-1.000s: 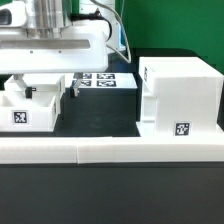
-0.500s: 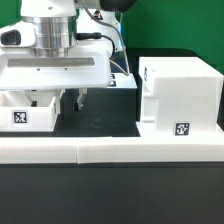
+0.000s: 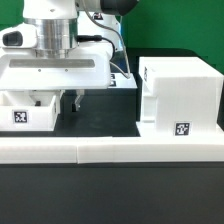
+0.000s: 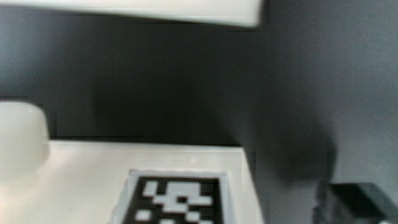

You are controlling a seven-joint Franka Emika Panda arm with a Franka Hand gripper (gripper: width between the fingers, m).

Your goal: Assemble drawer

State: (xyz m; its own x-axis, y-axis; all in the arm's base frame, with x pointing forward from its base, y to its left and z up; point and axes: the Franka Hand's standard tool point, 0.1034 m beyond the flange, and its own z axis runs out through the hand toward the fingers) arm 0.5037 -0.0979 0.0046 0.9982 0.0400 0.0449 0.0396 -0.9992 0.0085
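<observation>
Nearest the camera in the exterior view, a long low white wall strip point(image 3: 110, 152) runs across the whole front of the dark worktop point(image 3: 108, 122).

Just behind it, on the exterior view's left, sits a small white tray point(image 3: 30, 112) of the drawer, open at the top, with a black-and-white square tag point(image 3: 18, 117) on its front face. Its inner walls are white and partly shadowed by the arm above. What lies in it cannot be made out.

On the exterior view's right the big boxy casing point(image 3: 180, 90) stands upright, well apart from the tray, with a tag point(image 3: 182, 129) low on its front face. Its left face, toward the tray, is open.

The claw point(image 3: 77, 103) hangs below the arm's broad white hand point(image 3: 55, 72), astride the tray's right wall. Only its dark finger tips show, but it is fairly wide open.

Behind are cables point(image 3: 120, 48) and a green backdrop point(image 3: 175, 25).

The wrist view is blurred: dark worktop and a white surface point(image 4: 89, 165) carrying a tag point(image 4: 178, 200).
</observation>
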